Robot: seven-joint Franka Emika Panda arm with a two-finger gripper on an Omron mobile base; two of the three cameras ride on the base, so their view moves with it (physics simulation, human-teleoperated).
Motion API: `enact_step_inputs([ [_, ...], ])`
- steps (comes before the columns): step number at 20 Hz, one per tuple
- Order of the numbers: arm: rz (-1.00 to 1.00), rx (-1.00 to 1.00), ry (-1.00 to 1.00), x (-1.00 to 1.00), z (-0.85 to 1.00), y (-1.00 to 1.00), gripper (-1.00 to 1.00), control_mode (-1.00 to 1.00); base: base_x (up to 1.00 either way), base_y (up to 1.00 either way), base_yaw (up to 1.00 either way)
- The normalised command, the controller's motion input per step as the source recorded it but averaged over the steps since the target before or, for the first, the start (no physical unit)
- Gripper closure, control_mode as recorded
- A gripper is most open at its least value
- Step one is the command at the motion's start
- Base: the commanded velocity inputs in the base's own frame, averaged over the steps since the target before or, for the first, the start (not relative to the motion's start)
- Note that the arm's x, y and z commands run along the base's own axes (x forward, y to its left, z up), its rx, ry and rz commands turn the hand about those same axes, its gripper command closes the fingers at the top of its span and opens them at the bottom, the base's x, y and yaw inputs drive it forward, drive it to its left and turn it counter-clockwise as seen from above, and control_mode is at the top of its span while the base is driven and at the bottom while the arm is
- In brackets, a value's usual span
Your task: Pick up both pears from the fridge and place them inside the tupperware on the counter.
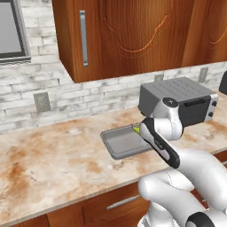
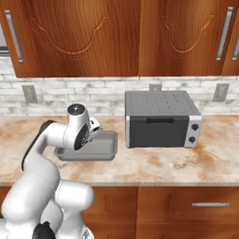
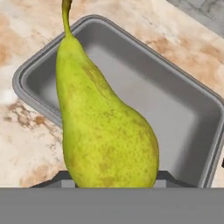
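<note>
While gripped, pear (image 3: 103, 131) hangs over tupperware (image 3: 183, 109).

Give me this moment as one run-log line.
phase: place | held: pear in closed jaws | position: over tupperware on counter | tupperware contents: none seen | released: not yet

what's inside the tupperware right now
Its grey floor looks bare in the hand view; the tupperware holds no fruit yet. A pear is in front of it, held in the pincer, hiding part of the floor. In the base views the arm covers part of it.
</note>
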Motion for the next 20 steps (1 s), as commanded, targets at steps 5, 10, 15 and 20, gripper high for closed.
enact_step_inputs([
  [5, 0.00, 0.00, 0.06, 0.49, -0.31, 0.00, 1.00, -1.00, 0.00, 0.00, 0.00],
  [10, 0.00, 0.00, 0.01, 0.41, -0.35, 0.00, 1.00, -1.00, 0.00, 0.00, 0.00],
  [15, 0.00, -0.01, 0.00, 0.40, -0.36, 0.00, 1.00, -1.00, 0.00, 0.00, 0.00],
  [20, 0.00, -0.01, 0.01, 0.39, -0.34, 0.00, 1.00, -1.00, 0.00, 0.00, 0.00],
])
